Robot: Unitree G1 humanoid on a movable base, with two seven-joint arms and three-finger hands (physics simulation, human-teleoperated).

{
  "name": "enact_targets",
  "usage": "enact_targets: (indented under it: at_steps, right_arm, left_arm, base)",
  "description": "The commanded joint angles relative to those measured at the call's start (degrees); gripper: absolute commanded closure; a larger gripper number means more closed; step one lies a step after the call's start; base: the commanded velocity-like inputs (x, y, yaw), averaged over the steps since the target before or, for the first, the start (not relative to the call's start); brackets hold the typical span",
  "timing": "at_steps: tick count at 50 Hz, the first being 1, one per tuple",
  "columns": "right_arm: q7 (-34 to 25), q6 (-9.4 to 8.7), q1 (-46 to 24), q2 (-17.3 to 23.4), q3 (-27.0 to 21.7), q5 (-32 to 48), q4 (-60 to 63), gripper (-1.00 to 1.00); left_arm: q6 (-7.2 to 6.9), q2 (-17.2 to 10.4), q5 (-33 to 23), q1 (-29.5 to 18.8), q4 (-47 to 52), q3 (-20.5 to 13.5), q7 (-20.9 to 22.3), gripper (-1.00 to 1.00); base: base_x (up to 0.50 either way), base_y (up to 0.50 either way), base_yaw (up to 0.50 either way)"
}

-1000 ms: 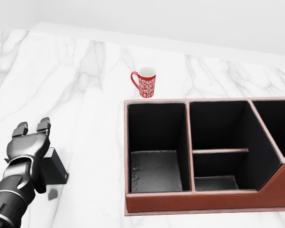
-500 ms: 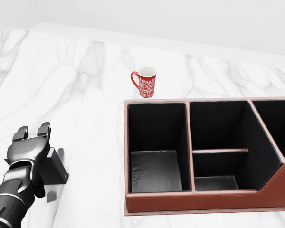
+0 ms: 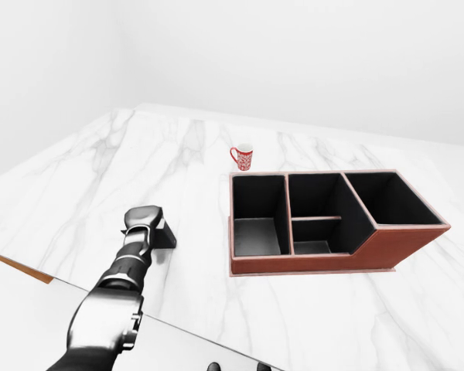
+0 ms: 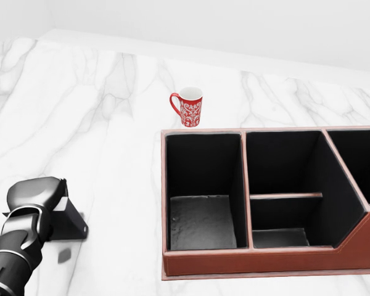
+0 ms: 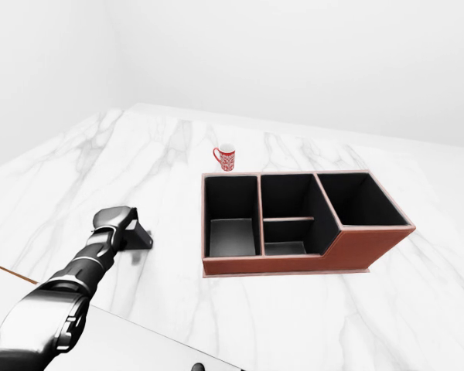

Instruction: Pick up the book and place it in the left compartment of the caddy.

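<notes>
- Fingers of the left hand (image 4: 36, 196) are folded down out of sight behind the knuckles, over the top edge of the book (image 4: 68, 221); whether they have actually closed on it or only rest against it, I cannot tell from where I stand.
- That book is a small dark one, standing on the white marble worktop (image 4: 111, 111) at the lower left of the head view, well apart from the caddy (image 4: 265, 259) and to its left.
- It looks stiff and thin, a hardback by the flat faces, so I'd judge it light and unlikely to bend or break. The cover looks smooth, so it may slip if pinched only at a corner.
- Best hold, to my eye, is across the thickness near the top edge, fingers on one face and thumb on the other, somewhere mid-width so it hangs straight and can drop edge-first into a slot.
- Left compartment (image 4: 202, 185) of the caddy is deep and narrow with nothing in it; the book would need to go in upright rather than flat.
- Counting: one book, one brown caddy with black lining, one red patterned mug (image 4: 189, 106) just above the caddy's upper left corner in the head view.
- Compartments in the caddy: one at the left, a middle one split by a low divider into two, and one at the right.
- One hand is at work; the right hand shows only its tips, idle, at the bottom edge of both eye views.
</notes>
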State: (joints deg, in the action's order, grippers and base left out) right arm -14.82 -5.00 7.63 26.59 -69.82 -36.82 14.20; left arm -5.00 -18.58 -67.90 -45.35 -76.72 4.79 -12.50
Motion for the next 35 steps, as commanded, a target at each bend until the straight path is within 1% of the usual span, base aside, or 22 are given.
enact_targets:
  at_steps: [1, 2, 3, 8, 9, 10, 11, 12, 13, 14, 16, 19, 24, 26, 27, 28, 29, 30, 31, 33, 34, 35]
  right_arm:
    - [-0.02, 0.0, 0.0, 0.03, 0.0, 0.06, -0.19, -1.0]
    - [0.01, 0.0, 0.06, 0.04, -0.07, -0.02, 0.01, -1.0]
    - [-0.01, 0.0, 0.08, 0.02, -0.13, -0.05, 0.1, -1.0]
    - [0.02, 0.0, 0.03, 0.1, -0.23, -0.04, 0.13, -1.0]
    - [0.04, 0.0, 0.0, 0.12, -0.22, -0.05, 0.17, -1.0]
    - [-0.03, 0.0, -0.07, 0.03, -0.1, -0.01, 0.07, -1.0]
    - [-0.03, 0.0, -0.05, -0.01, -0.05, 0.05, 0.12, -1.0]
    - [-0.01, 0.0, -0.02, 0.01, -0.08, 0.02, 0.18, -1.0]
    - [0.0, 0.0, -0.02, 0.01, -0.08, 0.02, 0.18, -1.0]
    - [0.0, 0.0, 0.03, 0.07, -0.15, -0.04, 0.15, -1.0]
    - [-0.02, 0.0, -0.02, 0.07, -0.13, 0.01, 0.08, -1.0]
    - [-0.01, 0.0, 0.1, 0.04, -0.21, -0.09, 0.48, -1.0]
    - [-0.16, 0.0, -0.01, -0.12, -0.04, 0.14, 0.08, -1.0]
    - [-0.1, 0.0, 0.09, -0.14, -0.13, 0.01, 0.44, -1.0]
    - [-0.16, 0.0, 0.21, -0.24, -0.13, -0.01, 0.73, -1.0]
    - [-0.26, 0.0, 0.21, -0.29, -0.13, 0.06, 0.73, -1.0]
    - [-0.29, 0.0, 0.19, -0.3, -0.14, 0.09, 0.73, -1.0]
    - [-0.32, 0.0, 0.15, -0.27, -0.11, 0.17, 0.59, -1.0]
    - [-0.31, 0.0, 0.14, -0.26, -0.1, 0.22, 0.56, -1.0]
    - [-0.32, 0.0, 0.13, -0.27, -0.11, 0.24, 0.56, -1.0]
    - [-0.34, 0.0, 0.16, -0.31, -0.12, 0.19, 0.7, -1.0]
    - [-0.35, 0.0, 0.15, -0.32, -0.13, 0.2, 0.72, -1.0]
  left_arm:
    - [0.0, -0.74, -2.88, 5.43, -2.95, -0.3, -0.75, 1.0]
    - [0.0, -0.79, -3.84, 5.66, -3.02, 0.02, -1.35, 1.0]
    - [0.0, -0.84, -3.54, 5.78, -2.99, -0.59, -0.77, 1.0]
    - [0.0, -1.21, -4.55, 5.67, -2.9, -1.04, -3.28, 1.0]
    - [0.0, -1.29, -5.09, 5.45, -2.89, -0.91, -5.34, 1.0]
    - [0.0, -1.52, -6.53, 4.97, -2.9, -0.07, -7.95, 1.0]
    - [0.0, -1.59, -6.32, 4.62, -2.79, -0.59, -9.71, 1.0]
    - [0.0, -1.47, -5.87, 4.03, -2.61, -1.43, -13.64, 1.0]
    - [0.0, -1.53, -5.81, 3.91, -2.71, -1.49, -13.93, 1.0]
    - [0.0, -1.49, -3.63, 3.55, -2.26, -3.39, -17.5, 1.0]
    - [0.0, -1.74, -2.67, 3.0, -1.71, -3.26, -17.5, 1.0]
    - [0.0, -0.98, 0.06, 1.86, -1.02, -3.95, -17.5, 1.0]
    - [0.0, -0.76, 2.55, 0.67, 1.55, -3.19, -17.5, 1.0]
    - [0.0, -0.91, 2.6, 0.56, 2.59, -2.26, -17.5, 1.0]
    - [0.0, -1.21, 3.39, 0.71, 5.01, -2.73, -17.5, 1.0]
    - [0.0, -1.24, 3.56, 0.67, 5.05, -2.66, -17.5, 1.0]
    - [0.0, -1.53, 4.19, 1.34, 8.54, -3.01, -17.5, 1.0]
    - [0.0, -1.8, 5.27, 3.8, 17.86, -4.04, -17.5, 1.0]
    - [0.0, -1.89, 3.94, 6.28, 24.94, -3.45, -17.5, 1.0]
    - [0.0, -1.75, 2.99, 7.42, 27.48, -3.75, -17.5, 1.0]
    - [0.0, -1.65, -0.66, 11.41, 40.79, -2.81, -17.5, 1.0]
    - [0.0, -1.2, -2.38, 12.52, 43.38, -3.62, -17.5, 1.0]
  base:
    - [0.0, 0.0, 0.01]
    - [0.0, 0.0, 0.01]
    - [0.0, 0.0, 0.01]
    - [0.0, 0.0, 0.01]
    - [0.0, 0.0, 0.0]
    - [0.0, 0.0, 0.0]
    - [0.0, 0.0, 0.0]
    - [0.0, 0.0, 0.0]
    - [0.0, 0.0, 0.0]
    - [0.0, 0.0, 0.0]
    - [0.0, 0.0, 0.0]
    - [0.0, 0.0, 0.0]
    - [0.0, 0.0, 0.0]
    - [0.0, 0.0, 0.0]
    - [0.0, 0.0, 0.0]
    - [0.0, 0.0, 0.0]
    - [0.0, 0.0, 0.0]
    - [0.0, 0.0, 0.0]
    - [0.0, 0.0, 0.0]
    - [0.0, 0.0, 0.0]
    - [0.0, 0.0, 0.0]
    - [0.0, 0.0, 0.0]
